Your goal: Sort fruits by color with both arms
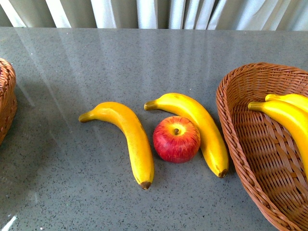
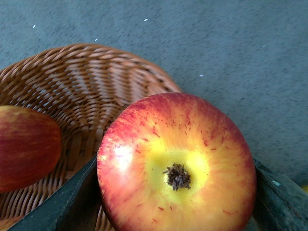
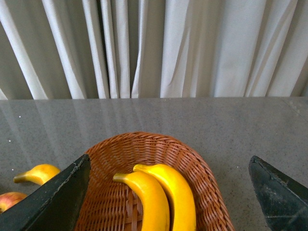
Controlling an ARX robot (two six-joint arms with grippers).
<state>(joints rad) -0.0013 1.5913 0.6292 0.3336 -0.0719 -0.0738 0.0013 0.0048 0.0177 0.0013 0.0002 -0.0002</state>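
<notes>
In the front view a red apple (image 1: 176,139) lies on the grey table between two yellow bananas (image 1: 127,137) (image 1: 197,128); neither arm shows there. Two more bananas (image 1: 287,114) lie in the wicker basket (image 1: 240,144) at the right. In the left wrist view my left gripper (image 2: 178,192) is shut on a red-and-yellow apple (image 2: 176,163), held over the rim of another wicker basket (image 2: 91,82) that holds at least two more fruits (image 2: 26,147). In the right wrist view my right gripper (image 3: 168,192) is open above the right basket (image 3: 202,168) with its two bananas (image 3: 156,197).
The left basket's edge (image 1: 6,98) shows at the far left of the front view. White curtains (image 3: 154,48) hang behind the table's far edge. In the right wrist view a banana tip (image 3: 36,174) and an apple (image 3: 9,199) lie on the table beside the basket.
</notes>
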